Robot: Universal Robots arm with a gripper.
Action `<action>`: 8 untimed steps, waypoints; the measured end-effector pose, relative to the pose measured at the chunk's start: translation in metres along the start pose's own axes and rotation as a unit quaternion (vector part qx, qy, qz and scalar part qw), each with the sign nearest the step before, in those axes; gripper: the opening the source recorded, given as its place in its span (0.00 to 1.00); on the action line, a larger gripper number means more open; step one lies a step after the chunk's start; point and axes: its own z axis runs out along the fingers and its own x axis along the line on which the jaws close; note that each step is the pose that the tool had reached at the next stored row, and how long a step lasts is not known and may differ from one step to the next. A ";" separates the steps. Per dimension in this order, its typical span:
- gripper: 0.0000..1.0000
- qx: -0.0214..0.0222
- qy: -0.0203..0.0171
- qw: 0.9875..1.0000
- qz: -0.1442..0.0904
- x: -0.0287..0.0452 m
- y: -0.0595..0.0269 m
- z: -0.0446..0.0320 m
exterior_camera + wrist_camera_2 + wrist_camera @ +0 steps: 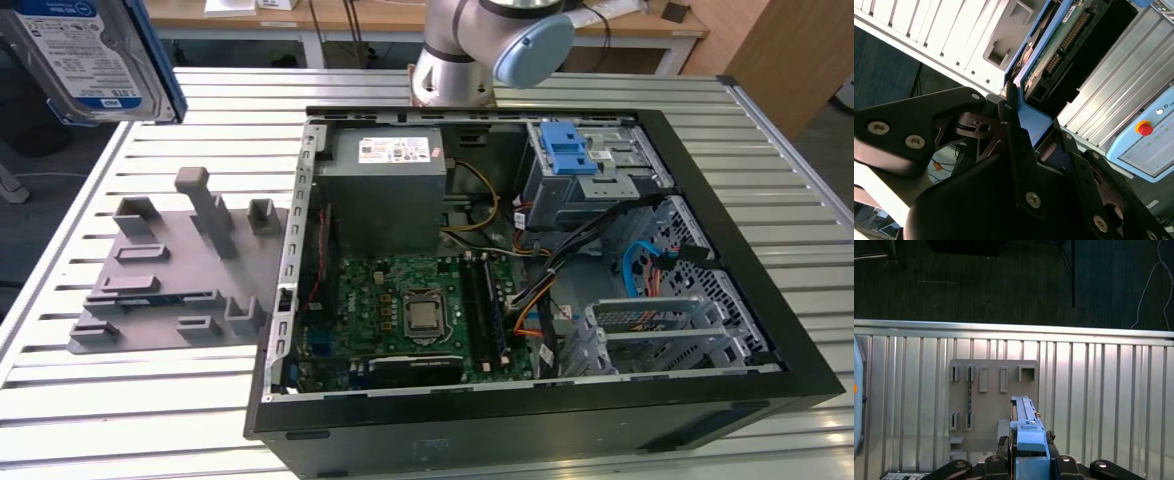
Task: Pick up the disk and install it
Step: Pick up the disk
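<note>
The disk [83, 52] hangs high in the air at the exterior view's upper left, over the slatted table's edge, its blue-and-white label facing the camera and a blue plastic frame round its edges. In the second wrist view my gripper [1030, 131] is shut on the disk [1051, 57], black fingers [1013, 117] clamping the blue frame at one end. In the first wrist view the disk [1025, 422] appears edge-on, held by the gripper [1029, 460] above the grey holder plate [991, 390].
An open computer case [300, 405] lies on the slatted metal table [134, 420], with a grey power supply box [387, 185], motherboard [400, 305] and a silver drive cage with a blue latch [581, 160]. The grey holder plate [167, 275] lies beside it. The arm's base [461, 60] stands behind.
</note>
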 end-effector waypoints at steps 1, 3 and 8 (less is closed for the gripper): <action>0.36 -0.001 0.000 1.000 0.000 0.0002 -0.0022 0.0000; 0.36 -0.001 0.000 1.000 0.000 0.0006 -0.0061 0.0000; 0.36 -0.003 0.000 1.000 0.000 0.0014 -0.0130 -0.0001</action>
